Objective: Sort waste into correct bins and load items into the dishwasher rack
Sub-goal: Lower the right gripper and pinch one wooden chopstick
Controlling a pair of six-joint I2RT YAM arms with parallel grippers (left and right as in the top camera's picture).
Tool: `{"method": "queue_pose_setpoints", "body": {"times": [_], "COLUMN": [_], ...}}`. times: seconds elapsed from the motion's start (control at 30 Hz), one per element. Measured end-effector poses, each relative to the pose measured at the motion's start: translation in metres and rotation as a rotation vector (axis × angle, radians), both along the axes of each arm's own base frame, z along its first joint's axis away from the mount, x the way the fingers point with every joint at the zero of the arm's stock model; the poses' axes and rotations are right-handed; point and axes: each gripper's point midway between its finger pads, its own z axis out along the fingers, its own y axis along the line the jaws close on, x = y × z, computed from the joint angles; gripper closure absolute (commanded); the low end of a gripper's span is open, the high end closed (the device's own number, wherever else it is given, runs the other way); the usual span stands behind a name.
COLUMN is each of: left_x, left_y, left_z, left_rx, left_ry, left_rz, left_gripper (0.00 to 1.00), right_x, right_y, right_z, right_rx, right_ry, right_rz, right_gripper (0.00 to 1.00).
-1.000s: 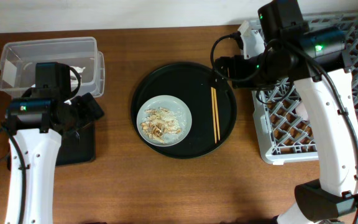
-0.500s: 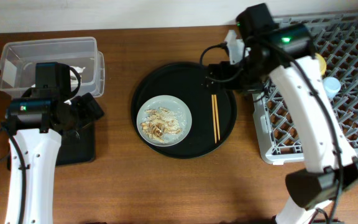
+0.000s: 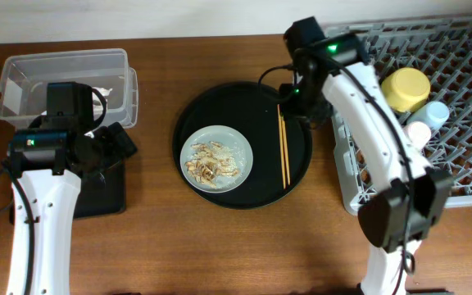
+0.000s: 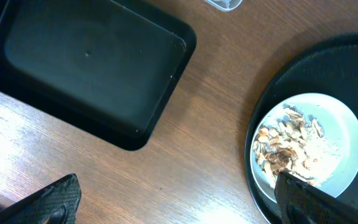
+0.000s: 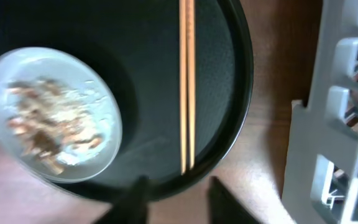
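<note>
The two wooden chopsticks lie side by side on the right part of a round black tray. The grey-green plate with flaky food scraps sits on its left part. My right gripper hovers over the chopsticks' far end. In the right wrist view the chopsticks end just ahead of my right gripper, whose blurred jaws stand narrowly apart with nothing between them. My left gripper hangs wide open over the shallow black tray; in its own view it holds nothing.
The clear plastic box stands at the back left. The grey rack on the right holds a yellow bowl, a light blue cup and a pale pink cup. Bare wood lies along the table's front.
My right arm has come down over the round tray, above the chopsticks' far end, and its jaws have narrowed. The bowl and cups now show. The left arm has stayed still.
</note>
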Motion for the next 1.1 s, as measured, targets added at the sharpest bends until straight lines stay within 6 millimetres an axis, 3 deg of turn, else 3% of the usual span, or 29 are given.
{"method": "queue_pose_setpoints", "body": {"times": [0.17, 0.27, 0.53, 0.73, 0.97, 1.1], "left_x": [0.0, 0.0, 0.0, 0.0, 0.0, 0.0], "left_y": [0.0, 0.0, 0.0, 0.0, 0.0, 0.0], "left_z": [0.0, 0.0, 0.0, 0.0, 0.0, 0.0], "left_rx": [0.0, 0.0, 0.0, 0.0, 0.0, 0.0], "left_ry": [0.0, 0.001, 0.0, 0.0, 0.0, 0.0], "left_rz": [0.0, 0.0, 0.0, 0.0, 0.0, 0.0], "left_gripper": [0.01, 0.01, 0.01, 0.01, 0.01, 0.01], "right_x": [0.003, 0.004, 0.011, 0.016, 0.012, 0.01], "right_y": [0.01, 0.018, 0.023, 0.022, 0.02, 0.02], "right_z": [-0.063, -0.086, -0.103, -0.117, -0.149, -0.155], "right_rx": [-0.052, -0.064, -0.067, -0.082, -0.096, -0.098], "right_ry": [0.086, 0.107, 0.104, 0.104, 0.13, 0.135], "right_rz": [0.005, 0.009, 0.006, 0.002, 0.003, 0.003], "right_gripper": [0.68, 0.65, 0.65, 0.7, 0.68, 0.63]}}
